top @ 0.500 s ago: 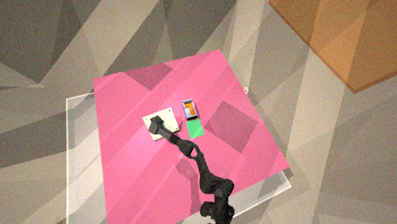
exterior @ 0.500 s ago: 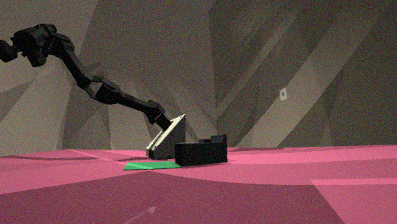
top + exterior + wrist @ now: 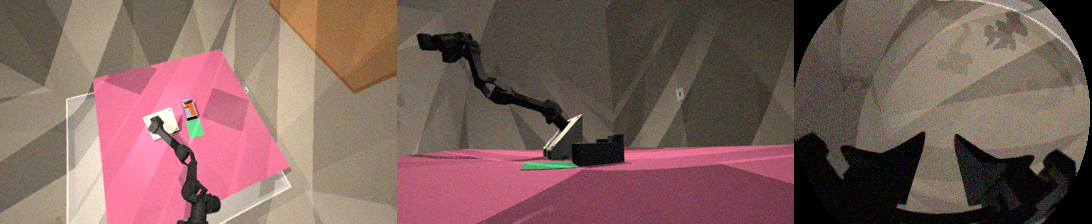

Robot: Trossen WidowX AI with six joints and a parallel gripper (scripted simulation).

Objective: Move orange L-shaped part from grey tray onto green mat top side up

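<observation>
Gripper (image 3: 156, 121), half-closed on nothing, sits far from the pale wedge (image 3: 169, 116), pointing away from the orange part (image 3: 189, 108).

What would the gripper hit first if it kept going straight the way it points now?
Probably the beige-grey surface beyond the table. The gripper, half-closed on nothing, points at that light surface, away from the grey tray. How near it is cannot be judged.

Arm (image 3: 516, 99): dark, dull, like hard plastic. Pink table top (image 3: 231, 152): flat, smooth, no shine. Green mat (image 3: 195, 129): thin, smooth, dull. Grey tray (image 3: 189, 115): plain, hard-looking. Orange part (image 3: 190, 108): bright, smooth. White wedge block (image 3: 566, 139): smooth, dull.
</observation>
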